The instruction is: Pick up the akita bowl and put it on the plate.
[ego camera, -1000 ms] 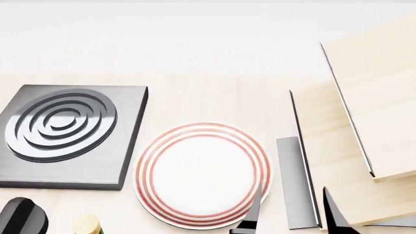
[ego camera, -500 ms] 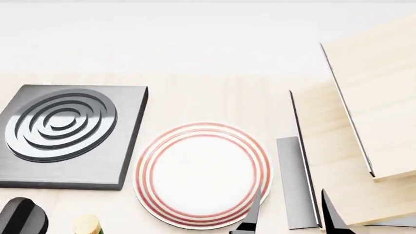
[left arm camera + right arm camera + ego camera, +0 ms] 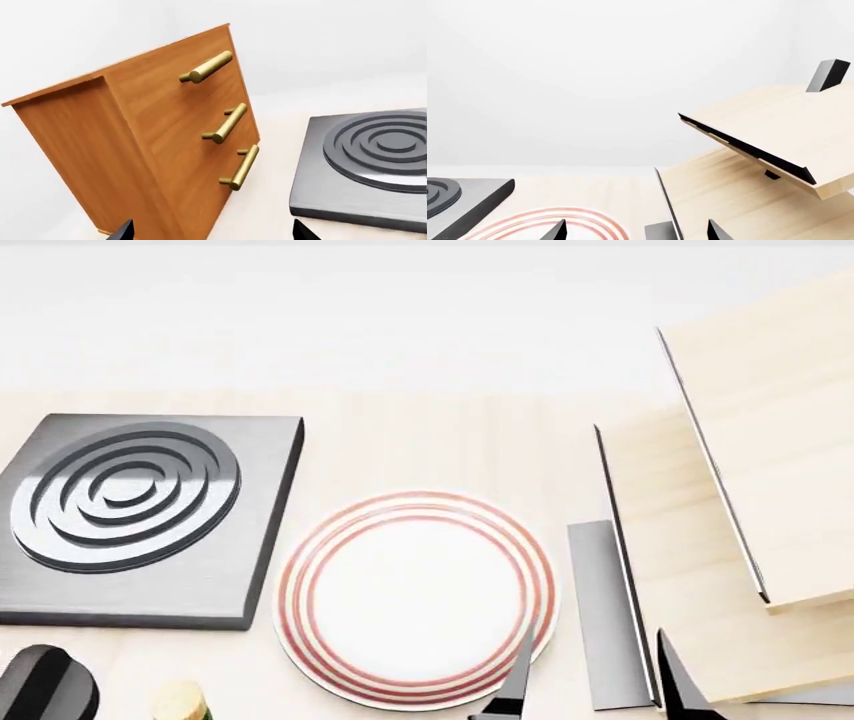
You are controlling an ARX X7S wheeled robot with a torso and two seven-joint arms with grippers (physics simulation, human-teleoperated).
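Observation:
The plate (image 3: 416,598), white with thin red rings, lies flat on the light wooden table in the head view. Its rim also shows in the right wrist view as the plate (image 3: 540,221). The akita bowl is out of view in every frame. My right gripper (image 3: 597,692) is open just right of the plate's near edge, one fingertip over the plate's rim, the other by the wooden rack. In its own view the right gripper (image 3: 636,234) holds nothing. My left gripper (image 3: 212,234) is open and empty, between a wooden cabinet and the stove burner.
A dark grey square stove burner (image 3: 134,515) with raised rings sits left of the plate. A light-wood rack (image 3: 747,490) with dark panels stands at the right. A brown cabinet (image 3: 153,145) with three brass handles stands beside the burner (image 3: 373,160).
The right gripper's fingertips have drawn back slightly towards the head view's bottom edge. Everything else is as before.

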